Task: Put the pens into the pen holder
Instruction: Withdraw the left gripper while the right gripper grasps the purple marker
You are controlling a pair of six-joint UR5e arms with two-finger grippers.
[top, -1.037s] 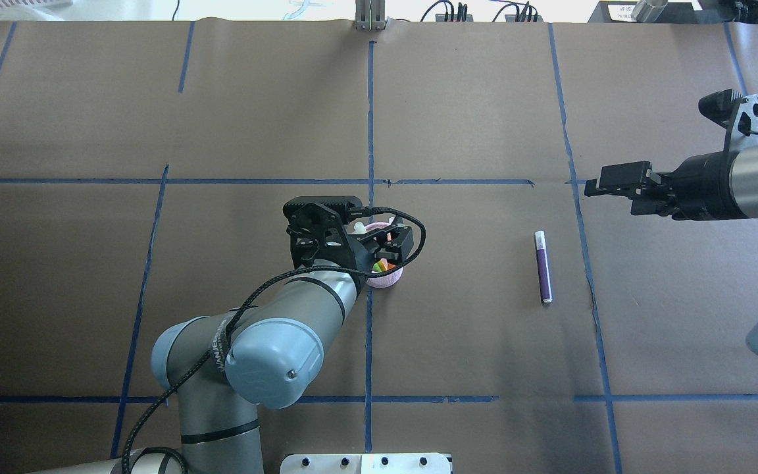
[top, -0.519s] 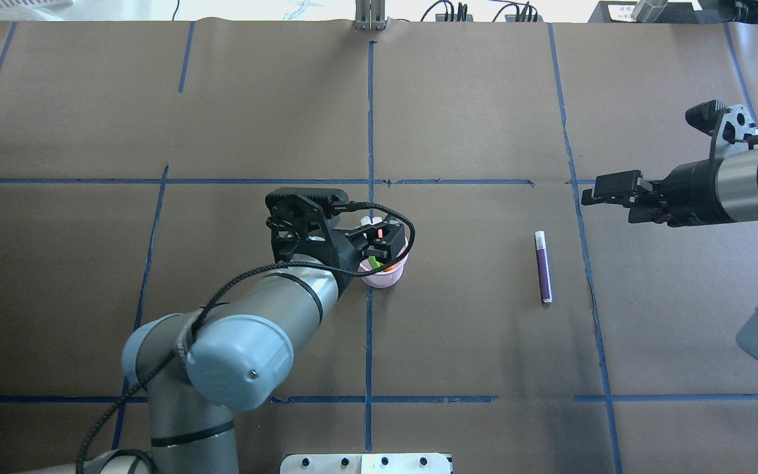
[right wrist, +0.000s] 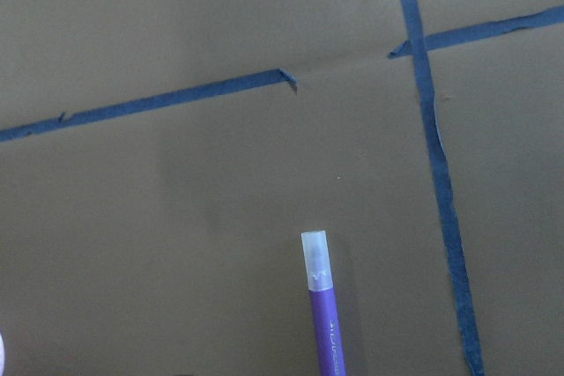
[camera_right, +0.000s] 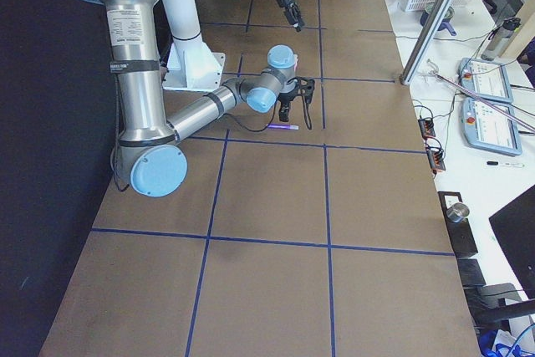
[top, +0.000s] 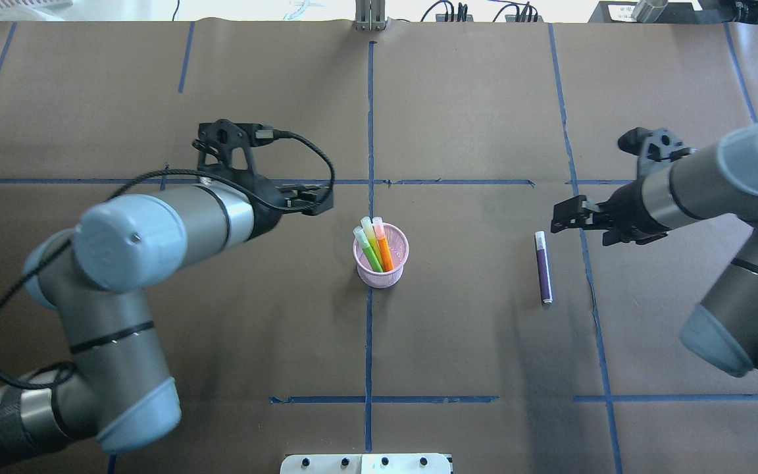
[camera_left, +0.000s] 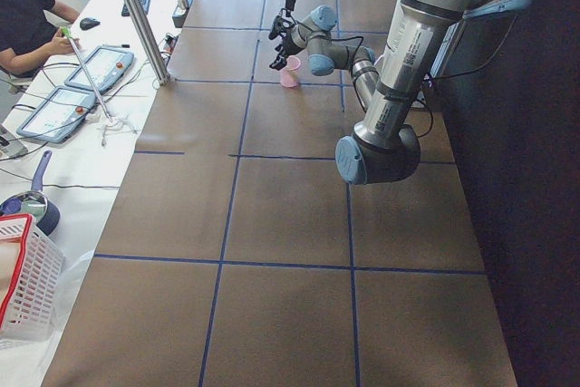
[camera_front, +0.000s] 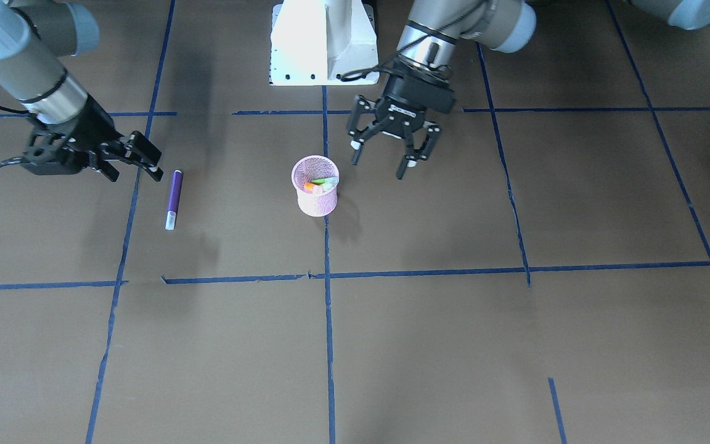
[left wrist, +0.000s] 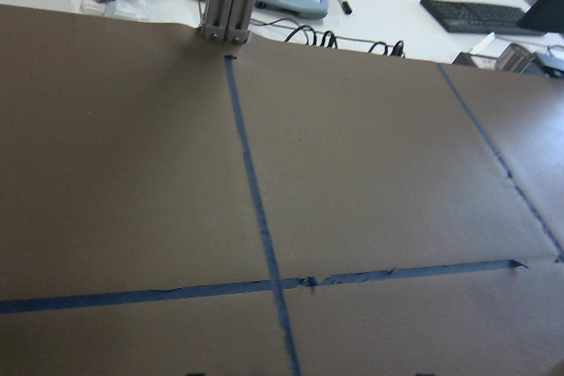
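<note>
1. While both arms hang over the brown bench (top: 458, 118), the pink mesh pen holder (top: 379, 279) stands upright at the centre of the overhead view, on a blue tape line (top: 370, 131).
2. Three pens lean inside it side by side, among them the green pen (top: 372, 255) and the orange pen (top: 385, 255). Their pale caps poke over the rim toward the top of the frame.
3. The purple pen (top: 543, 270) lies flat on the bench right of centre, well apart from the holder, its pale cap toward the top of the frame.
4. The left claw (camera_front: 383, 165) is released, fingers spread and holding nothing. In the front-facing view it hangs just upper right of the holder, apart from it.
5. The right claw (camera_front: 136, 176) is likewise spread and empty, at that view's left, near the purple pen.
6. The right wrist view shows the purple pen's cap end at bottom centre.
</note>
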